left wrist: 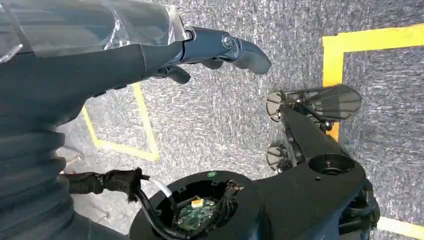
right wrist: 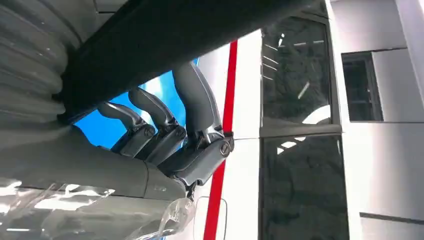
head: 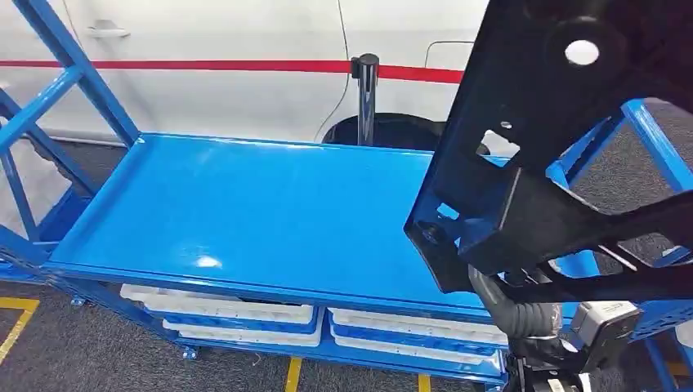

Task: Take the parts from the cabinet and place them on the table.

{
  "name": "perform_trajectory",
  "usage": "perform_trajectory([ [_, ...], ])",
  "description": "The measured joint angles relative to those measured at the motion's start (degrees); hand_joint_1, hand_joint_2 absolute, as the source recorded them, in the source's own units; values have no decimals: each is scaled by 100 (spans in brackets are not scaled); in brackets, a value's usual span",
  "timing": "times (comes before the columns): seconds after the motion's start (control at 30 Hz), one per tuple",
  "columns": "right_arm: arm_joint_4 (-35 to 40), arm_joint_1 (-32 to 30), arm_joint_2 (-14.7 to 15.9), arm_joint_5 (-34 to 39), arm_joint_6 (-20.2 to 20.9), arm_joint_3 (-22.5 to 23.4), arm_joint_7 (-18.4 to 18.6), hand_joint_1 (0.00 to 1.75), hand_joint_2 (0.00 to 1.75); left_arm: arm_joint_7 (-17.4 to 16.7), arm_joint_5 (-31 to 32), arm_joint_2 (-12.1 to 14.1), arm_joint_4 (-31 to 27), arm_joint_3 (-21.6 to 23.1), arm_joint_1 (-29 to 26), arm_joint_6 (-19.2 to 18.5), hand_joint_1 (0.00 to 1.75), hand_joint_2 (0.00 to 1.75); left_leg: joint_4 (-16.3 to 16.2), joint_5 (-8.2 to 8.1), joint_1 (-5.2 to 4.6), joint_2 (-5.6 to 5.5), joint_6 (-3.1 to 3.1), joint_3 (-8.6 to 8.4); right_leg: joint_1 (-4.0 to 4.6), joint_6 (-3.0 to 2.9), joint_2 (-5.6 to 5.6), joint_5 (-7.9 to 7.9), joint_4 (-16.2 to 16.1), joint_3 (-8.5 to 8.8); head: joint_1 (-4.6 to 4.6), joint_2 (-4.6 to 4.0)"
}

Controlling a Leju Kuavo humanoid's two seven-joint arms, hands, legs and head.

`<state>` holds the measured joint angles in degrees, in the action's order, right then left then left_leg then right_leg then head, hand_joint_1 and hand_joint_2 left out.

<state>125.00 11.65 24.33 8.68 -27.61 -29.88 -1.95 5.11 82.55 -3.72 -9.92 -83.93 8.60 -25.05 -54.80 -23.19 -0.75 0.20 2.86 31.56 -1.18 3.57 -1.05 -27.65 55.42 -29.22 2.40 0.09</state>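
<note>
The right robot hand [right wrist: 170,145] has its fingers curled around the edge of a large black part [head: 556,147], holding it raised over the right end of the blue table [head: 245,212]. The left robot hand [left wrist: 210,50] hangs above the floor, fingers loosely apart, holding nothing. Under the table top, white trays [head: 229,314] sit on a lower shelf; their contents cannot be made out.

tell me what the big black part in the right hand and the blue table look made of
Black part: looks like moulded plastic, matte, going by its ribs, cut-outs and dull surface; coated metal can't be ruled out.
Blue table: looks like sheet metal with glossy blue paint; it has folded rims and bright reflections.
Right hand grips the part.
</note>
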Motion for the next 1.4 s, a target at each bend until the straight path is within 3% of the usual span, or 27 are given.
perform_trajectory([
  [0.03, 2, 4, 0, -13, 2, 0, 7, 175, 175, -7, 11, 2, 0, 2, 3, 0, 0, 175, 0, 20, -1, 2, -29, 24, -15, -71, 42, 38, 13, -32, 7, 0],
  [0.13, 2, 11, 0, -39, 2, 0, 83, 175, 175, -11, 22, 2, 0, 2, -3, 0, 0, 175, 10, 73, 20, 51, -119, 39, 5, -183, 91, 111, 1, -90, 7, 0],
  [0.17, 2, 32, 0, -37, 0, 2, 118, 175, 175, -11, 24, 2, 0, 2, -3, 0, 0, 175, -64, -18, 41, 35, -145, 73, -16, -236, 94, 149, -9, -106, 7, 0],
  [0.2, 2, 46, 0, -42, 0, 4, 146, 175, 175, -11, 41, -2, 2, 2, -4, -4, 0, 175, -335, -295, 45, 28, -188, 184, -17, -277, 120, 181, -8, -149, 13, 0],
  [0.27, 2, 55, 0, -74, -6, 13, 236, 175, 175, -17, 76, -2, 2, 2, -4, 0, 0, 175, -1277, -865, 80, 27, -251, 524, -10, -304, 158, 248, -4, -242, 13, 0],
  [0.33, 2, 81, 11, -136, -70, 31, 381, 175, 175, -26, 125, -11, 2, 2, -4, 11, 0, 175, -1921, -1100, 87, 26, -264, 727, -5, -300, 201, 318, -3, -338, 13, 0],
  [0.37, 4, 91, 30, -185, -105, 61, 463, 175, 175, -26, 142, -26, 2, 2, -5, 11, 0, 175, -1805, -1027, 86, 26, -256, 626, -5, -291, 221, 354, -2, -381, 15, 0],
  [0.4, 9, 110, 61, -223, -129, 92, 518, 175, 175, -26, 160, -42, 2, 2, -3, 11, 0, 175, -1414, -850, 85, 25, -229, 377, -5, -277, 244, 388, -2, -415, 15, 0],
  [0.47, 46, 147, 120, -275, -164, 151, 610, 175, 175, -50, 195, -68, 2, 2, 13, 11, 0, 175, -245, -461, 72, -11, -136, -317, 0, -237, 273, 450, -3, -462, 15, 0],
  [0.5, 83, 151, 149, -313, -186, 184, 647, 175, 175, -72, 214, -72, 2, 2, 27, 11, 0, 175, 139, -471, 56, -67, -96, -502, 6, -211, 267, 472, -2, -480, 15, 0],
  [0.57, 140, 140, 212, -442, -245, 243, 739, 175, 175, -138, 236, -103, 2, 2, 19, 0, 0, 175, 110, -396, 3, -47, -82, -445, 11, -136, 265, 523, -2, -502, 13, 0],
  [0.63, 217, 77, 273, -562, -317, 293, 853, 175, 175, -212, 267, -112, 2, 4, 2, 7, 0, 175, 116, -335, -20, -42, -11, -420, -6, -53, 274, 588, -37, -500, 11, 0],
  [0.67, 282, 21, 341, -632, -350, 341, 901, 175, 175, -247, 284, -146, 4, 4, 10, 7, 0, 175, 175, -235, 51, -16, 41, -399, -22, -33, 257, 547, 12, -543, 11, 0],
  [0.7, 345, -11, 378, -684, -380, 387, 968, 175, 175, -273, 299, -155, 2, 4, 24, 13, 0, 175, 175, -186, 30, -12, 88, -344, -13, -26, 217, 339, 164, -617, 2, 0],
  [0.77, 489, -135, 507, -800, -417, 507, 1101, 175, 175, -323, 321, -164, 2, 4, 5, 164, 0, 175, 171, -113, 29, 9, 144, -238, -17, 2, 184, -348, 1013, -899, -18, 0],
  [0.8, 542, -201, 540, -833, -424, 564, 1145, 175, 175, -354, 321, -168, 2, 4, -7, 212, 0, 175, 167, -77, 26, 16, 146, -182, -10, 34, 183, -586, 1493, -1037, -17, 0],
  [0.83, 594, -251, 572, -861, -426, 612, 1187, 175, 175, -369, 319, -184, 2, 4, -14, 214, 0, 175, 165, -38, 24, 29, 144, -133, -12, 60, 182, -665, 1778, -1083, -17, 0],
  [0.9, 693, -327, 638, -874, -437, 708, 1239, 175, 175, -369, 315, -197, 2, 4, -18, 214, 0, 175, 153, 17, 28, 43, 119, -49, -23, 88, 165, -457, 1534, -793, -20, 0],
  [0.97, 791, -359, 706, -879, -441, 813, 1257, 175, 175, -352, 295, -210, 2, 4, -15, 214, 0, 175, 98, 51, 48, 56, 76, 15, -45, 117, 103, -85, 425, -47, -20, 0],
  [1.0, 831, -372, 724, -876, -441, 859, 1261, 175, 175, -341, 293, -210, 2, 4, -8, 214, 0, 175, 48, 55, 32, 69, 53, 50, -56, 126, 59, -149, -91, 247, -20, 0],
  [1.03, 861, -374, 741, -865, -439, 896, 1279, 175, 175, -328, 297, -210, 2, 4, 3, 216, 0, 175, 30, 70, 17, 72, 25, 80, 2, 36, 115, -61, -57, 235, -13, 0],
  [1.17, 970, -381, 780, -802, -404, 1001, 1333, 175, 175, -293, 299, -230, 2, 2, 7, 216, 0, 175, -39, 122, 13, 79, -100, 151, -49, -158, 145, 0, -64, 101, -11, 0],
  [1.23, 1021, -376, 813, -796, -402, 1041, 1340, 175, 175, -278, 284, -234, 2, 2, 9, 216, 0, 175, -541, -401, 37, 38, -189, 334, -47, -227, 155, 90, -61, 10, -4, 0],
  [1.3, 1058, -382, 813, -798, -404, 1080, 1342, 175, 175, -256, 277, -232, 2, 2, 18, 214, 0, 175, -1493, -944, 52, 33, -245, 639, -40, -241, 169, 179, -54, -121, -2, 0],
  [1.33, 1064, -385, 815, -809, -407, 1091, 1340, 175, 175, -251, 278, -232, 2, 2, 24, 188, 0, 175, -1850, -1082, 51, 28, -257, 705, -39, -240, 191, 224, -52, -181, -2, 0],
  [1.37, 1082, -402, 822, -831, -420, 1099, 1340, 175, 175, -251, 284, -232, 2, 2, 28, 190, 0, 175, -1913, -1077, 51, 24, -256, 633, -39, -233, 214, 269, -51, -237, -2, 0],
  [1.4, 1104, -417, 826, -890, -444, 1113, 1346, 175, 175, -251, 297, -232, 2, 2, 23, 190, 0, 175, -1690, -967, 51, 23, -242, 438, -39, -228, 234, 305, -51, -281, -2, 0],
])
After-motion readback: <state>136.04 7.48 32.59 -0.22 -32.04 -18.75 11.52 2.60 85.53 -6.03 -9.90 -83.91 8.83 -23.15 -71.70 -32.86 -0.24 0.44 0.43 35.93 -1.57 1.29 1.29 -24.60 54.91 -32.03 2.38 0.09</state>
